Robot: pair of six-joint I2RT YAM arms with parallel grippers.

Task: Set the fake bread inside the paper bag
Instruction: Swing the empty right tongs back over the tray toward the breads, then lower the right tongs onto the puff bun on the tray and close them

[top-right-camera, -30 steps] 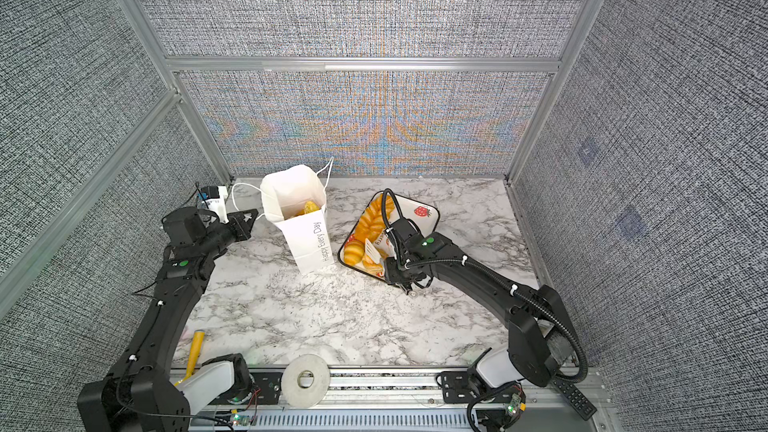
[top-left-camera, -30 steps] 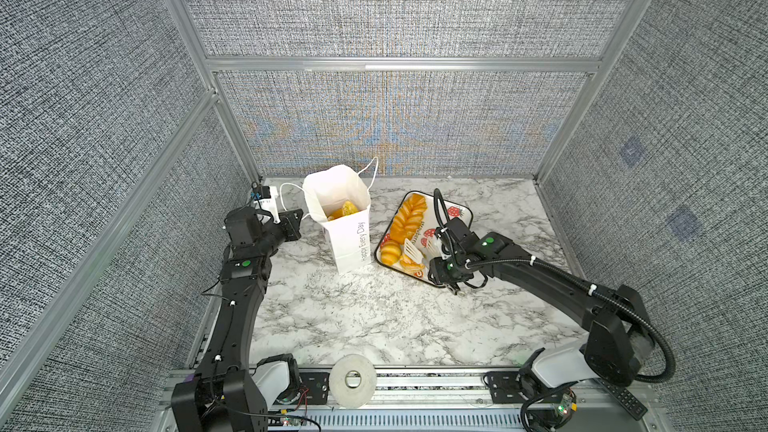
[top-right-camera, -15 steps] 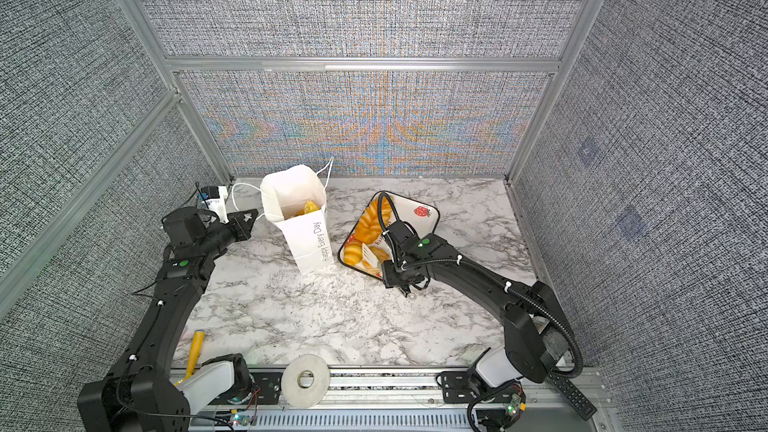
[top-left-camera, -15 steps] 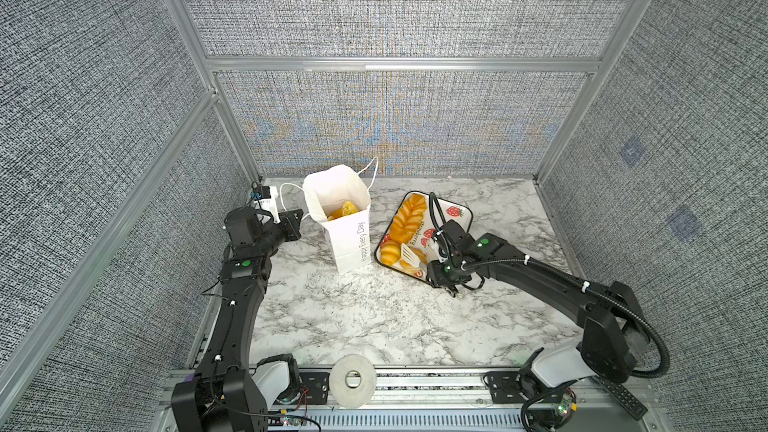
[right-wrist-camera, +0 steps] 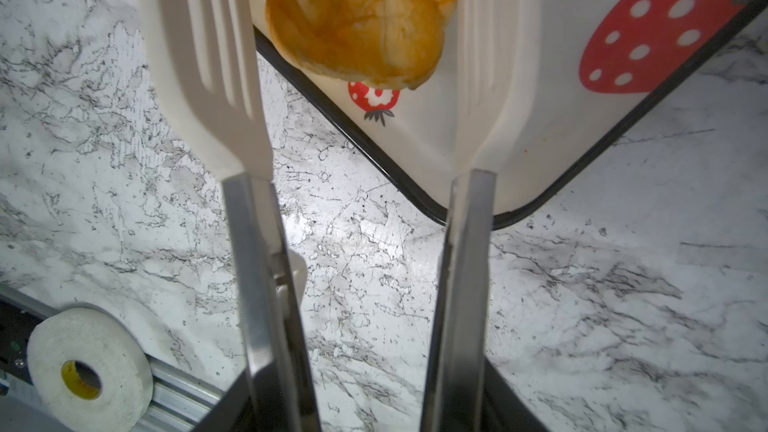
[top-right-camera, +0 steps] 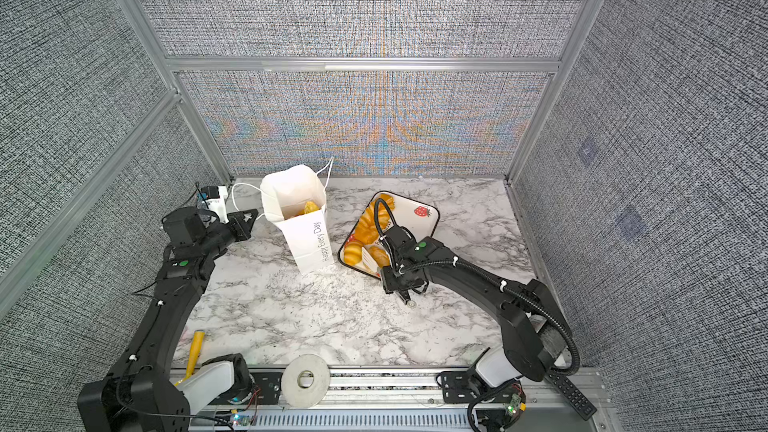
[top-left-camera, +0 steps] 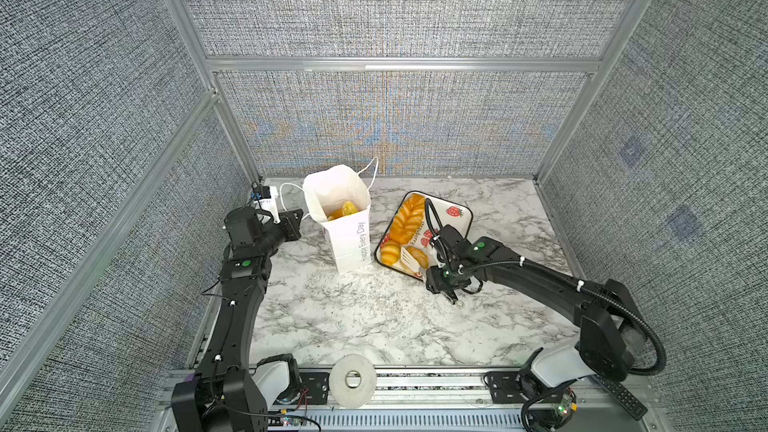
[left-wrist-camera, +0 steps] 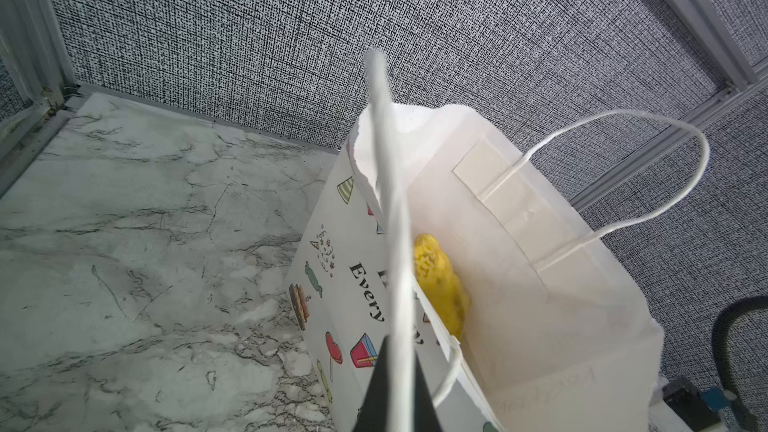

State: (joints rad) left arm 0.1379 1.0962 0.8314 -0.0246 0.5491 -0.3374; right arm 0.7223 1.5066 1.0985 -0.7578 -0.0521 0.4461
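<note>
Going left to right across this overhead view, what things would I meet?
Black left gripper pinching a white cord handle → tall white paper bag holding golden toy bread → black-rimmed strawberry-print tray with a long braided golden loaf → black remote control, far right.

Lit brightly and evenly from overhead in both top views, with only faint, soft shadows on the marble tabletop (top-left-camera: 374,317). Shimmered with coloured moiré across the back wall panel (top-left-camera: 395,126). Washed the paper bag (top-left-camera: 347,238) out to nearly pure white. In the left wrist view, smeared the cord handle (left-wrist-camera: 397,243) nearest the lens into a blurred band. In the right wrist view, glared on the marble between the tongs (right-wrist-camera: 208,56), dimmed away from that patch, softened their near arms, and rendered the fake bread (right-wrist-camera: 357,22) fairly sharp.
</note>
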